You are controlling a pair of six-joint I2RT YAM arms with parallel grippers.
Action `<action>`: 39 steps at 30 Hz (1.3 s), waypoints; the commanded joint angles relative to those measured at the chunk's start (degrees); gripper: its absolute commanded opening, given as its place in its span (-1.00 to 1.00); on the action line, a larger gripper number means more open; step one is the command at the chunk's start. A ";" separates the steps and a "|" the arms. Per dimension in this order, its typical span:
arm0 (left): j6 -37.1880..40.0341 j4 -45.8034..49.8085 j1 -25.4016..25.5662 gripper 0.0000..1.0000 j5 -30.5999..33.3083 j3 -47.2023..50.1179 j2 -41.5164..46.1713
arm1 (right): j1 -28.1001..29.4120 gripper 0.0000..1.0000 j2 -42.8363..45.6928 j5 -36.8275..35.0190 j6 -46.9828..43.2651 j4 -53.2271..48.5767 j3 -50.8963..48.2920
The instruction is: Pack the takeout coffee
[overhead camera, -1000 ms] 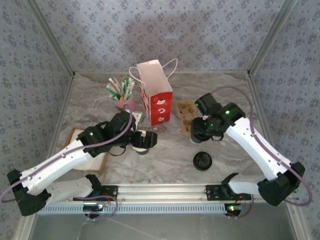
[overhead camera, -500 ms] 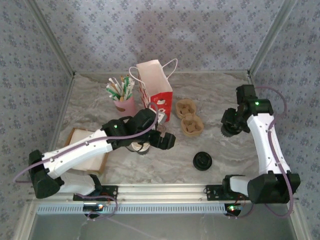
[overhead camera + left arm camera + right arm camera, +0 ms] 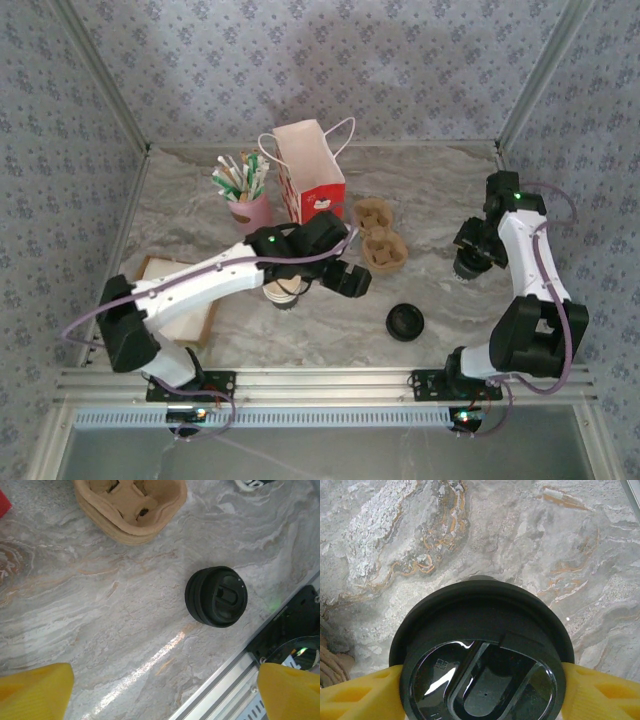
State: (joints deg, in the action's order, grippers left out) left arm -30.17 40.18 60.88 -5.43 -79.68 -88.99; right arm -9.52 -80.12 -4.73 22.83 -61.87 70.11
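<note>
While the left hand (image 3: 162,695) gapes above a ribbed black lid (image 3: 216,596), the right hand (image 3: 480,695) clamps a glossy-lidded cup (image 3: 480,645).

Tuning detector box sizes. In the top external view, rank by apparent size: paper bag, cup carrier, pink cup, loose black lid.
1. paper bag
2. cup carrier
3. pink cup and loose black lid: these look about alike, so they are not ranked.
</note>
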 commanded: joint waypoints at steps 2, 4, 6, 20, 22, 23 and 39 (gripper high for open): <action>1.69 5.58 0.46 0.74 -0.75 -4.51 -6.35 | -0.63 0.61 -0.91 -0.18 0.01 0.17 0.26; 1.60 7.15 0.47 0.68 0.10 -5.66 -8.74 | -0.59 0.67 -1.10 -0.01 -0.02 0.19 0.21; 1.67 9.08 0.47 0.64 1.17 -7.16 -11.17 | -0.68 0.73 -1.25 0.06 -0.02 0.17 0.27; 1.53 16.43 0.55 0.23 9.05 -9.63 -20.17 | -0.85 1.00 4.42 1.26 0.27 -5.09 6.32; 1.35 17.03 0.55 0.14 9.94 -9.56 -20.84 | -0.83 1.00 5.79 1.39 0.35 -5.98 7.65; 1.26 17.19 0.55 0.08 10.30 -9.33 -21.12 | -0.85 1.00 6.47 1.33 0.36 -6.11 8.29; -0.46 17.55 -0.75 -0.38 14.78 -3.10 -21.94 | 5.68 1.00 10.51 4.71 1.86 -7.53 12.53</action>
State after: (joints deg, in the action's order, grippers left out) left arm -30.02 55.88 60.73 7.49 -83.70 -110.50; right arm -4.82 -70.37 -0.82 23.49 -67.64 80.84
